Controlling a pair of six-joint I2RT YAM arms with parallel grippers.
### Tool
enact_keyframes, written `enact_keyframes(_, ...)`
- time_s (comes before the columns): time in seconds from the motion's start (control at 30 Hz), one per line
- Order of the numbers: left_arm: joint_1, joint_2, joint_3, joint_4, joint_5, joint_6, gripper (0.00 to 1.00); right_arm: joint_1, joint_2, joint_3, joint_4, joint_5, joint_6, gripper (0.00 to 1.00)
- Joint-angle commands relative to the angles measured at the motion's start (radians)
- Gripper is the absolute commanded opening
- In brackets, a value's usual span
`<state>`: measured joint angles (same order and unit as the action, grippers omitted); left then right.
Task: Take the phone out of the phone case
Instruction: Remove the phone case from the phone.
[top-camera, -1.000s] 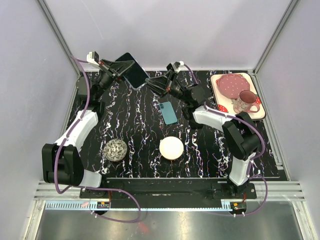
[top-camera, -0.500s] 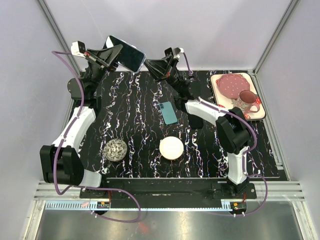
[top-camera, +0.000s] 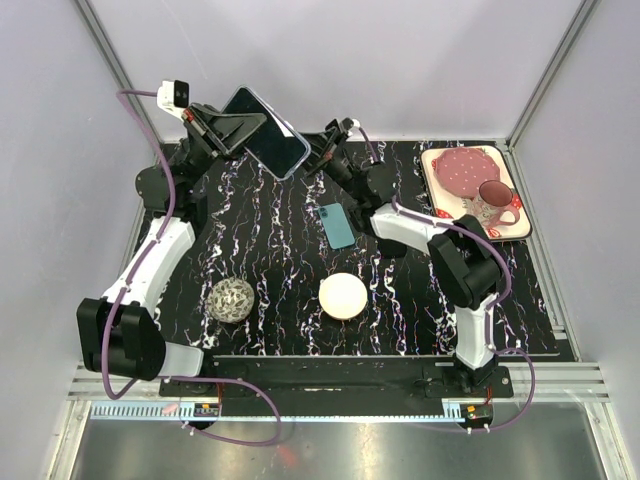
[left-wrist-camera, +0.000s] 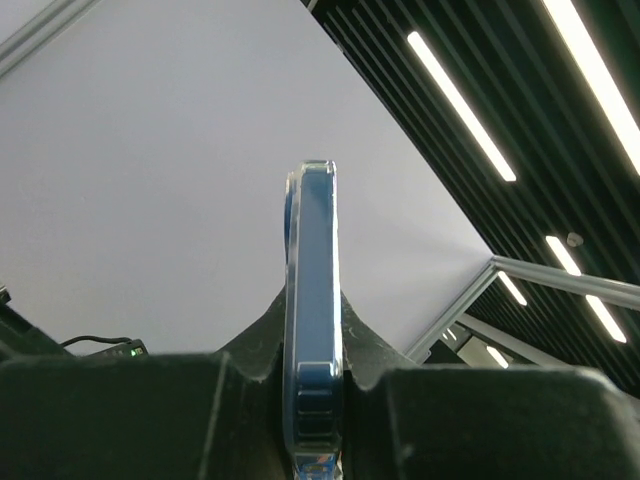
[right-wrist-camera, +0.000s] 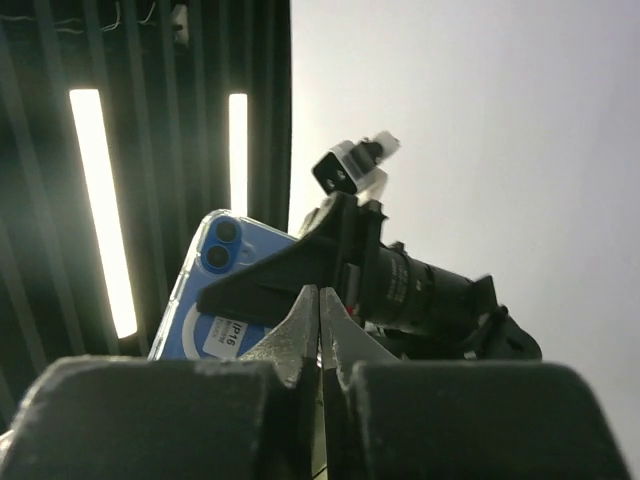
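Blue phone w/ clear case.

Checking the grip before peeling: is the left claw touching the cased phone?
Touching. Left wrist view: the left claw clamps both faces of the cased phone, no gap.

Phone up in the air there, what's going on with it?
The left hand is clamped on a phone in a clear case and holds it up over the far side of the table. The right hand, fingers shut, sits just beside the phone's lower end; whether it touches is unclear. The phone is not yet out of its case.
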<state>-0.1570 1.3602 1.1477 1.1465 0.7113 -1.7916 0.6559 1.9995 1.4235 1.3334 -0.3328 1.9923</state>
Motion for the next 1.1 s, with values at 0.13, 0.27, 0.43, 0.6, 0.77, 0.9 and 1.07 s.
enact_keyframes(0.13,0.007,-0.044,-0.011,0.03,0.04,-0.017,0.0,-0.09,-0.272,-0.294,0.077,-0.095,-0.101,0.38)
enact_keyframes(0.27,0.007,-0.036,-0.025,0.019,0.051,-0.014,0.0,-0.13,-0.416,-0.382,-0.106,-0.173,-0.298,0.48)
enact_keyframes(0.43,0.005,-0.032,-0.034,-0.005,0.068,0.007,0.0,-0.127,-0.663,-0.315,-0.729,-0.181,-0.711,0.65)
enact_keyframes(0.6,0.005,-0.029,-0.037,-0.03,0.079,0.024,0.0,-0.119,-0.742,-0.18,-1.043,-0.13,-0.998,0.73)
enact_keyframes(0.77,-0.001,-0.024,-0.032,-0.031,0.079,0.024,0.0,-0.107,-0.719,-0.097,-1.171,-0.147,-1.089,0.75)
enact_keyframes(0.9,-0.003,-0.027,-0.029,-0.045,0.077,0.032,0.0,-0.084,-0.694,-0.066,-1.203,-0.164,-1.118,0.75)
enact_keyframes(1.07,-0.009,-0.027,-0.026,-0.048,0.076,0.037,0.0,-0.064,-0.666,-0.041,-1.241,-0.167,-1.139,0.75)
